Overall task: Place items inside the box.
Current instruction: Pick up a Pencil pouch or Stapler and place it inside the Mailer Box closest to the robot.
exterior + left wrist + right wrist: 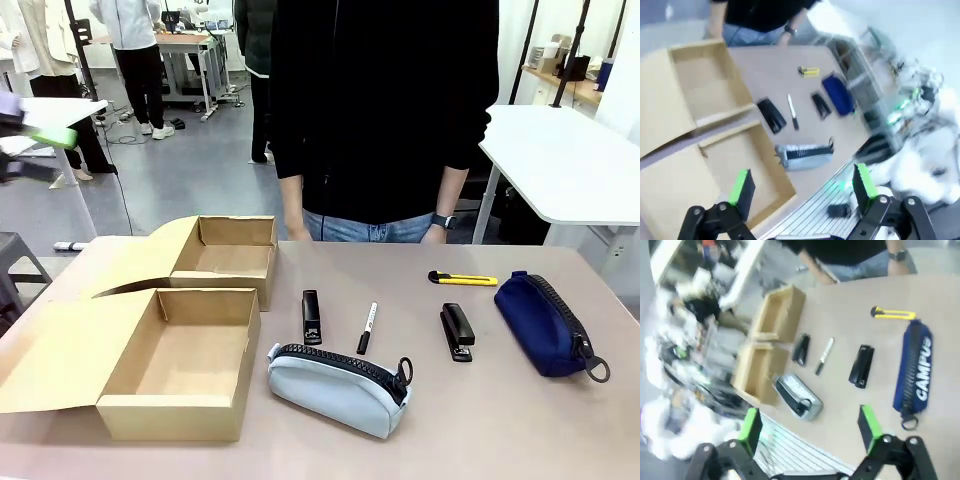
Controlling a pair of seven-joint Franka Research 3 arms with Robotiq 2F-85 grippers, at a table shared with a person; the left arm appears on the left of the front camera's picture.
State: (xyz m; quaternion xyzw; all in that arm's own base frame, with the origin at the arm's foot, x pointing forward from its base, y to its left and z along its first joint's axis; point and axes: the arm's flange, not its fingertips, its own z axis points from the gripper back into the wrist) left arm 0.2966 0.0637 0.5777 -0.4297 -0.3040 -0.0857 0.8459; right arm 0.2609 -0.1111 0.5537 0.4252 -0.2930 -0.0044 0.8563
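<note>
**A:** Where are the grippers?

**B:** High over the table [480, 420]. The left gripper [802, 185] has its fingers wide apart, and so does the right gripper [809, 427]. Neither holds anything (I think they are open so they are ready to grab).

**A:** What comes first?

**B:** The grey pouch [338, 385]. It lies just right of the box [170, 420], almost touching it.

**A:** And farther back?

**B:** A stapler [311, 317] close to the box's right side, then the pen [367, 327], then a second stapler [457, 331]. The blue pouch [545, 323] is well off to the right. The yellow tool [462, 279] is farthest back.

**A:** Why are they spread out?

**B:** Probably so fingers can fit round each one. The box is open on top with nothing in it, so things can drop straight in. Nothing is packed yet.

**A:** Who is past the box?

**B:** A person [385, 110], standing at the far edge with arms down.
</note>
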